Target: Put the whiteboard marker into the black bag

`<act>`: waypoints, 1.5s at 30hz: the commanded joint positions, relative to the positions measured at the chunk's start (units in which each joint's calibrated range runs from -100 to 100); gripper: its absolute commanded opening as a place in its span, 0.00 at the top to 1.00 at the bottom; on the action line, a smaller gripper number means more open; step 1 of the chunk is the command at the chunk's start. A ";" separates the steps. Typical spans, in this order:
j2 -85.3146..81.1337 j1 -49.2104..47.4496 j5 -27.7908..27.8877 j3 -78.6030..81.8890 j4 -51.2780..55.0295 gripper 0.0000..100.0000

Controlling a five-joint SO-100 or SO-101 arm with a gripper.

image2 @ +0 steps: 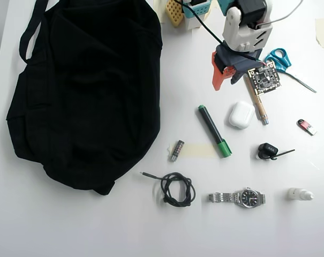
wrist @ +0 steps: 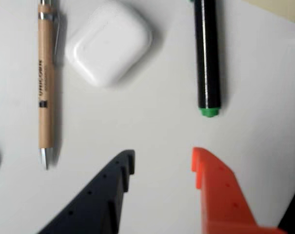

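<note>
The whiteboard marker (image2: pixel 214 130) lies on the white table, black barrel with a green cap at its lower end in the overhead view. In the wrist view its barrel (wrist: pixel 207 53) runs up from a small green end, just ahead of my orange finger. My gripper (wrist: pixel 162 163) is open and empty, with one dark finger and one orange finger. In the overhead view the gripper (image2: pixel 225 81) hovers above and right of the marker's upper end. The black bag (image2: pixel 87 91) fills the left side, its strap at the top left.
A tan pen (wrist: pixel 46 83) and a white earbud case (wrist: pixel 108 41) lie left of the marker. In the overhead view there are blue scissors (image2: pixel 279 59), a coiled black cable (image2: pixel 176 188), a watch (image2: pixel 239 197), a small battery (image2: pixel 176 150) and a black earpiece (image2: pixel 269 151).
</note>
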 commanded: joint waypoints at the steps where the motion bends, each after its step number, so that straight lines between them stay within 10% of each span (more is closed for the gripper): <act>1: 1.11 1.28 2.48 -3.34 -2.37 0.84; 17: 33.89 2.03 1.17 -41.17 -0.47 0.81; 45: 48.17 2.18 -2.61 -42.43 -2.89 0.72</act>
